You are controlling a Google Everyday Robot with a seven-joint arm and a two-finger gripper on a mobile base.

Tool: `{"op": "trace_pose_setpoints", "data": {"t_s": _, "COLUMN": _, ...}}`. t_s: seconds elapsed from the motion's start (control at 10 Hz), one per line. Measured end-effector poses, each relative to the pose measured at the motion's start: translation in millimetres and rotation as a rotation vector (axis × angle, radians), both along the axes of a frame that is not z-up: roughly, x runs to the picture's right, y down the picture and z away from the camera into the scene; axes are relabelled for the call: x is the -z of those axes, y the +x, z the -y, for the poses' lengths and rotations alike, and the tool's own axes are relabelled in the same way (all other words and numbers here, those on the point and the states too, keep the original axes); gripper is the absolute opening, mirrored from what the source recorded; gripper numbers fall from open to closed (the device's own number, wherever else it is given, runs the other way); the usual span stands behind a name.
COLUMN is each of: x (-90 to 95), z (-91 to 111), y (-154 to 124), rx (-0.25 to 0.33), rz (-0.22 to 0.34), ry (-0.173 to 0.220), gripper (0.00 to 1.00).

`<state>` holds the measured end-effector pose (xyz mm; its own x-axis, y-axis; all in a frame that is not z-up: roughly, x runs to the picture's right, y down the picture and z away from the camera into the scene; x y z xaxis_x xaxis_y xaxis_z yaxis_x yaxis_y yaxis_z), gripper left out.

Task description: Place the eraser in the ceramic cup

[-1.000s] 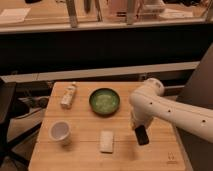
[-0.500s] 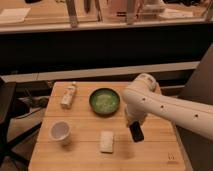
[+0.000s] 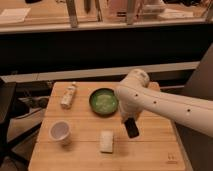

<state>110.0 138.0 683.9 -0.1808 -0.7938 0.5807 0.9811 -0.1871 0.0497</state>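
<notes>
The eraser (image 3: 132, 129), a small black oblong block, hangs well above the wooden table (image 3: 80, 155), right of the table's middle. My gripper (image 3: 129, 122) is at the end of the white arm and is shut on the eraser's top end. The ceramic cup (image 3: 60, 131), small, white and round, stands upright near the table's front left. It is well to the left of the eraser, and a pale pad lies between them.
A dark green bowl (image 3: 104, 101) sits just behind and left of the gripper. A pale whitish flat pad (image 3: 106, 140) lies at the front centre. A small light-coloured bottle or packet (image 3: 68, 95) lies at the back left. A dark counter wall stands behind the table.
The arm has carried the eraser to the left, from the right part of the table toward its middle. The cup, bowl and pad have not moved.
</notes>
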Motion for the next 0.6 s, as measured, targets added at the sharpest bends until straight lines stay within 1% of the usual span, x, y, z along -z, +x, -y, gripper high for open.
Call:
{"op": "trace_pose_setpoints", "data": {"t_s": 0.3, "x": -1.0, "z": 10, "y": -19, "rx": 0.033, "rz": 0.015, "ry": 0.011, "gripper": 0.01}}
{"op": "trace_pose_setpoints", "data": {"t_s": 0.4, "x": -1.9, "z": 15, "y": -36, "rx": 0.049, "rz": 0.031, "ry": 0.021, "gripper": 0.01}}
{"op": "trace_pose_setpoints", "data": {"t_s": 0.6, "x": -3.0, "z": 18, "y": -45, "rx": 0.063, "rz": 0.035, "ry": 0.028, "gripper": 0.01}}
